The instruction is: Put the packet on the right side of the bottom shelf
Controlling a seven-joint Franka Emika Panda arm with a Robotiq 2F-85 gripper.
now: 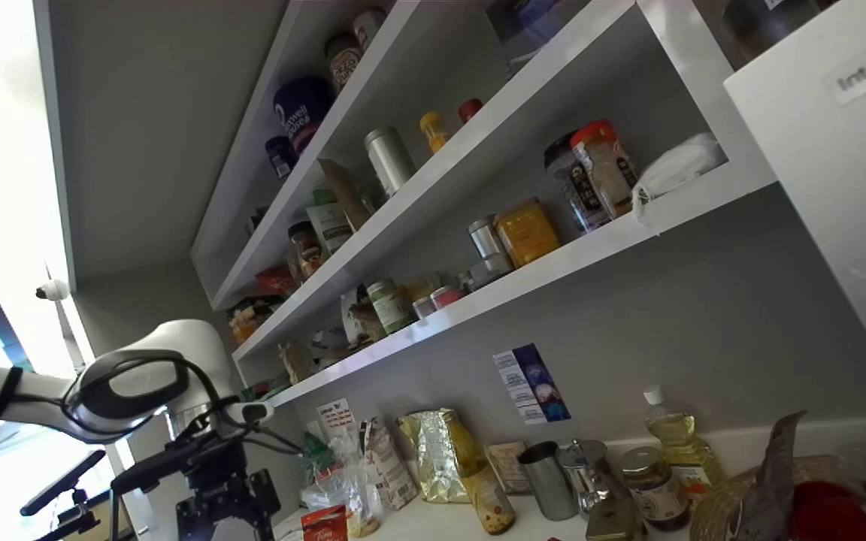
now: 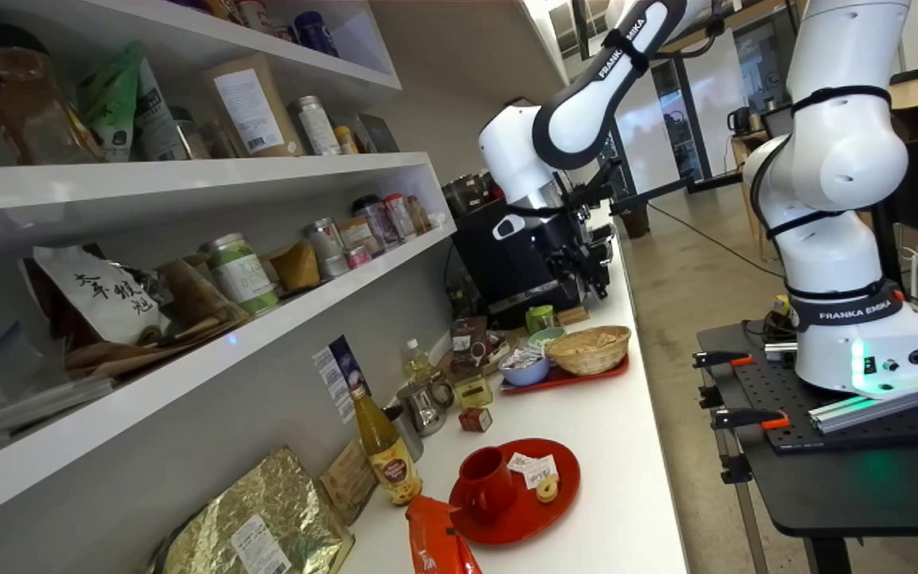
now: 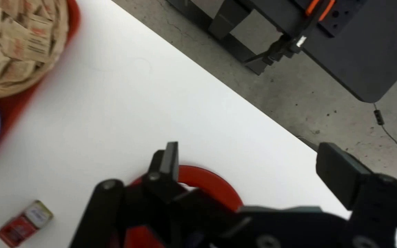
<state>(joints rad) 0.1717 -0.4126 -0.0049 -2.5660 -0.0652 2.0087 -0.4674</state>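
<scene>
Packet (image 2: pixel 437 540) first: it sits orange-red at the near end of the white counter (image 2: pixel 586 414) in an exterior view, nearer than the red plate (image 2: pixel 539 522); whether they touch, I cannot tell. The gripper (image 3: pixel 248 153), raised toward the far end, holds nothing, its jaws wide apart. Fetching seems the step in hand: travel above the red mug (image 2: pixel 487 478), line up across the packet's thin side, squeeze lightly. The right end of the bottom shelf (image 1: pixel 546 269) carries two jars (image 1: pixel 603 173) and a white bundle (image 1: pixel 681 169), so placing may need a careful, upright slide into whatever gap there is. Right of the counter lie concrete floor (image 2: pixel 682 271) and a dark table (image 2: pixel 849 486) bearing the robot's base (image 2: pixel 877 351).
</scene>
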